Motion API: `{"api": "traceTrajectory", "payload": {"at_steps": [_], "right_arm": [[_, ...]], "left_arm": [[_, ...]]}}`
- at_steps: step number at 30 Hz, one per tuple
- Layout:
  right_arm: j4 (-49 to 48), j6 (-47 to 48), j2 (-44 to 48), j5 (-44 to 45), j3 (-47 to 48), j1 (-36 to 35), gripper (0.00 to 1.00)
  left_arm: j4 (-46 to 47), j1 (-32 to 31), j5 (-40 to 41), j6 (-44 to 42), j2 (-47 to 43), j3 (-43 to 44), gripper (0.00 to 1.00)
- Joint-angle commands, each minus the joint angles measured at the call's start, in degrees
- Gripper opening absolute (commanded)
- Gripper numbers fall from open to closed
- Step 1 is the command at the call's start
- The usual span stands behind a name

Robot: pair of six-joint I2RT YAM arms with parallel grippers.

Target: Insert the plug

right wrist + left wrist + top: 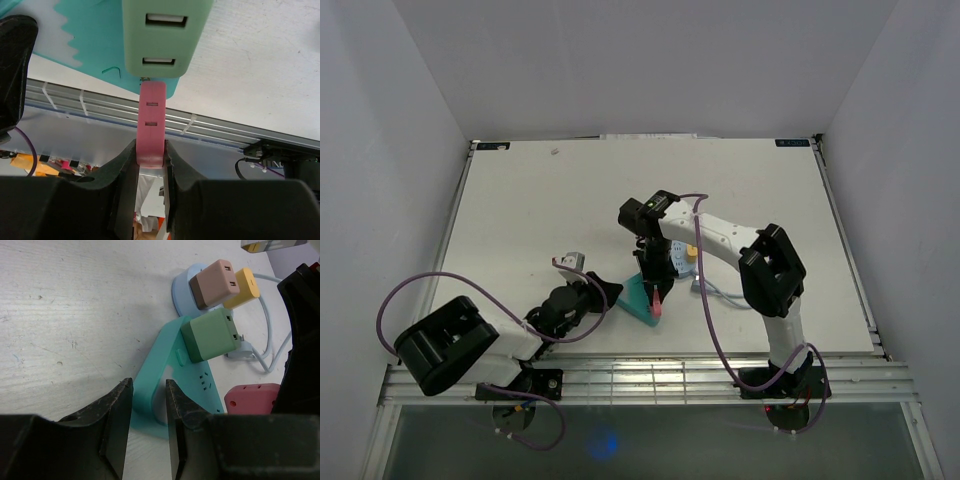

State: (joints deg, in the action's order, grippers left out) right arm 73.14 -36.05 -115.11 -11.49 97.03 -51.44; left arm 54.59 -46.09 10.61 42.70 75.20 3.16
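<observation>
R gripper (151,150): clamped on pink plug (151,120); most of the plug body sticks out past the tips.
Pink plug posn: straight ahead of R tips, far end right up against green adapter (162,35). Touching or just apart: can't tell.
L gripper (149,405): fingers nearly together, narrow gap. Near end of teal power strip (155,365) sits at the tips. Whether it really clamps the strip: can't tell.
Free socket (205,381): ahead and to the right of L tips, just beside the green adapter.
Risk 1: you catch the adapter w/ the plug. Cause: hardly any clearance betw. them.
Risk 2: strip skids or tips when you push. Cause: L hold unproven.
Risk 3: plug pivots in R fingers. Cause: gripped at one end only, long overhang.
Risk 4: prongs miss the slots. Cause: prongs not visible in any view, so you align blind.
</observation>
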Motion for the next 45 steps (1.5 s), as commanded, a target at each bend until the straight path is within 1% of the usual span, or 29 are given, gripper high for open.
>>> {"api": "traceTrajectory", "payload": {"at_steps": [1,7,14,19,24,27,32,37,45], "right_arm": [[-2.9,-1.0,-1.3,-0.7,2.3,-1.0,0.08],[-3.6,-1.2,-1.6,-2.1,2.8,-1.1,0.08],[0.7,-1.9,-4.2,0.6,7.7,-1.1,0.08],[1.1,-3.0,-4.3,2.4,7.8,-1.1,0.08],[-3.2,-5.5,-2.0,2.3,4.5,-1.5,0.08],[-3.9,-6.0,-1.5,3.0,4.1,-2.1,0.08],[-8.4,-6.1,-0.5,1.6,0.9,-2.1,0.08],[-11.0,-6.0,-0.6,0.8,0.4,-2.4,0.08],[-12.0,-6.5,-2.1,0.9,1.3,-2.9,0.08]], "left_arm": [[0.3,-1.5,-1.1,0.8,0.5,-6.1,0.42],[0.9,-2.2,-0.7,1.1,0.9,-6.4,0.41],[1.2,-5.0,1.8,2.1,1.3,-6.3,0.41],[2.2,-6.3,3.5,2.8,2.1,-7.0,0.41],[3.1,-6.8,4.2,3.9,1.5,-7.9,0.41],[3.0,-7.1,4.6,4.1,0.9,-8.2,0.41],[3.1,-7.7,5.0,4.1,1.2,-7.9,0.41],[3.1,-8.6,5.7,4.4,2.2,-7.6,0.41],[3.1,-9.8,6.6,4.4,2.5,-6.9,0.41]]}}
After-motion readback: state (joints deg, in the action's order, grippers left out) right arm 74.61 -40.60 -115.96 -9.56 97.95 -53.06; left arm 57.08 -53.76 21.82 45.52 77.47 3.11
